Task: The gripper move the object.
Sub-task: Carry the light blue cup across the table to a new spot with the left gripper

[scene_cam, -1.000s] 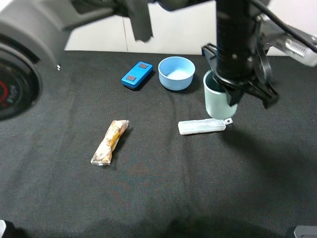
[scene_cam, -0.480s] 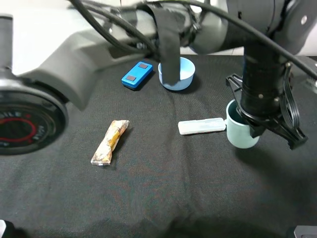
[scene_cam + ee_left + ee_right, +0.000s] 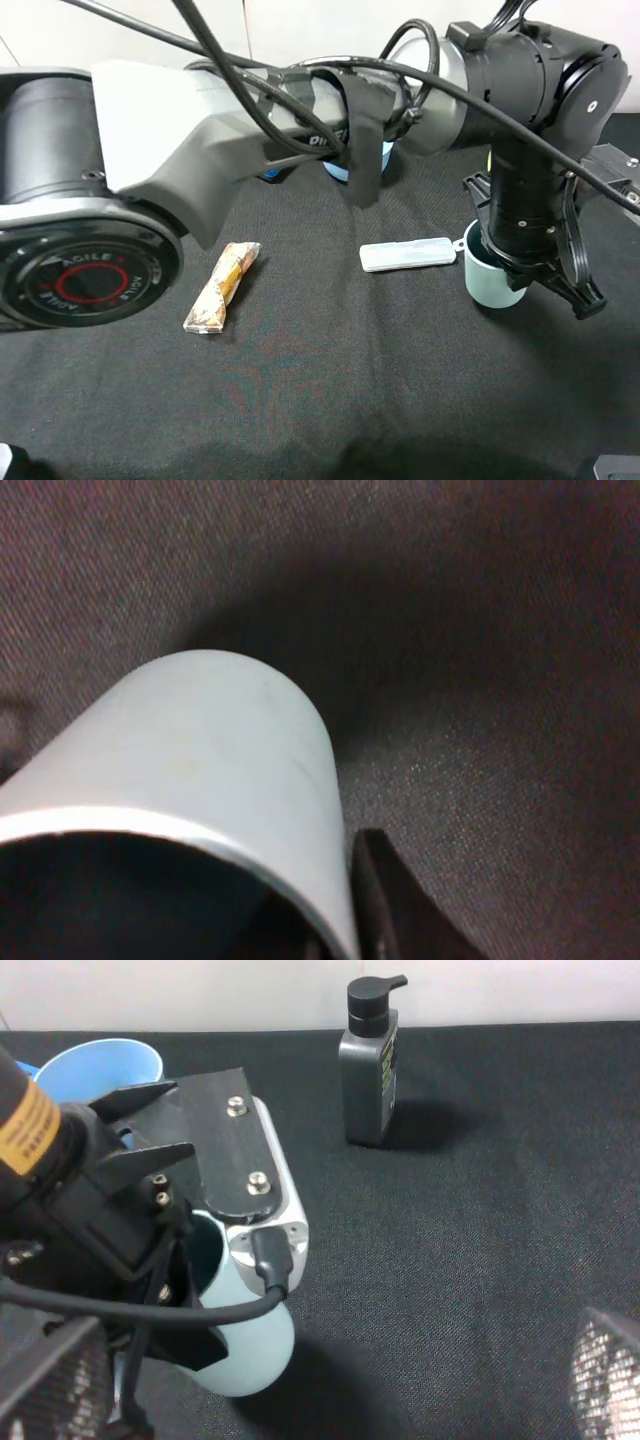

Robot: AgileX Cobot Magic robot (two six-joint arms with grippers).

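Note:
The pale teal cup [image 3: 493, 287] stands upright at the right of the black cloth, just right of a white case. My left gripper [image 3: 497, 262] reaches across from the left and is shut on the cup's rim, one finger inside and one outside. The left wrist view shows the cup's wall [image 3: 200, 750] close up with a black finger [image 3: 385, 900] against its rim. The right wrist view shows the cup [image 3: 245, 1345] held under the left arm's wrist. I cannot tell if its base touches the cloth. My right gripper [image 3: 330, 1370] is open and empty, its fingers wide apart.
A white flat case [image 3: 407, 254] lies just left of the cup. A snack packet [image 3: 222, 286] lies at centre left. The light-blue bowl [image 3: 100, 1065] sits behind the left arm. A black pump bottle [image 3: 368, 1065] stands at the far right. The left arm spans the back.
My left gripper has carried the cup from beside the bowl to the front right, past the end of the white case. The arm now covers the bowl and blue device.

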